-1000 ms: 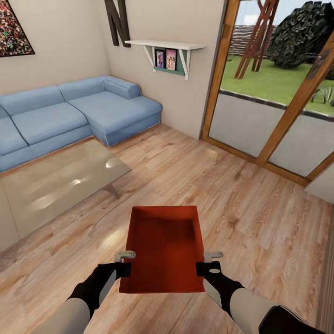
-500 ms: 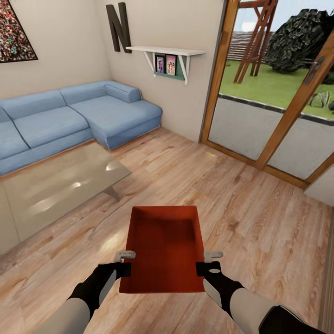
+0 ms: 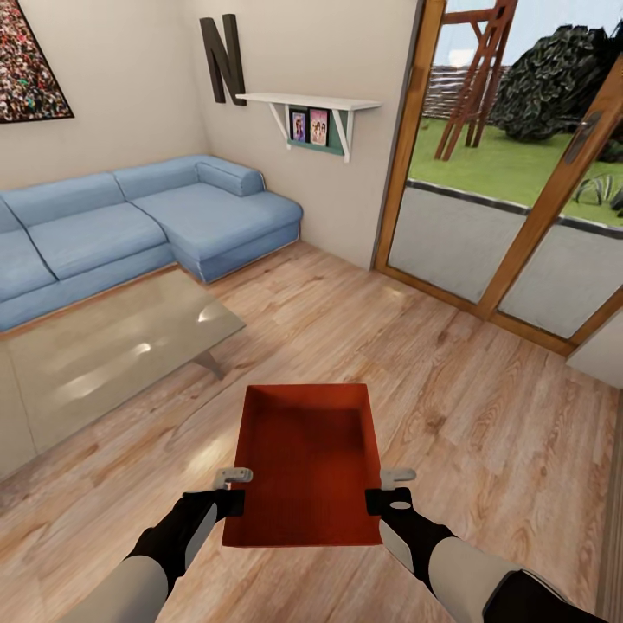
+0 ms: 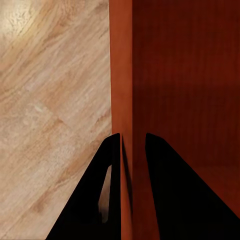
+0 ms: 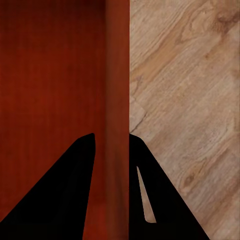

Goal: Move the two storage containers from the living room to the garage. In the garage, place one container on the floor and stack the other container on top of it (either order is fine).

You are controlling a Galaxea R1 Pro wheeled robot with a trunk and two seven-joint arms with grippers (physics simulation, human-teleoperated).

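An orange-red open-top storage container hangs level in front of me above the light wood-plank floor of the living room. My left gripper is shut on its left wall, and my right gripper is shut on its right wall. The left wrist view has the two dark fingers pinching the thin red wall. In the right wrist view the fingers clamp the opposite wall the same way. The bin is empty inside.
A glass coffee table stands to the front left, with a blue corner sofa behind it. Wood-framed glass doors fill the right side. A white shelf with photos hangs on the far wall. Open plank floor lies ahead.
The whole view has shifted slightly, so the camera has moved; sofa, shelf and doors sit a little lower in the picture. The container and both grippers keep the same place.
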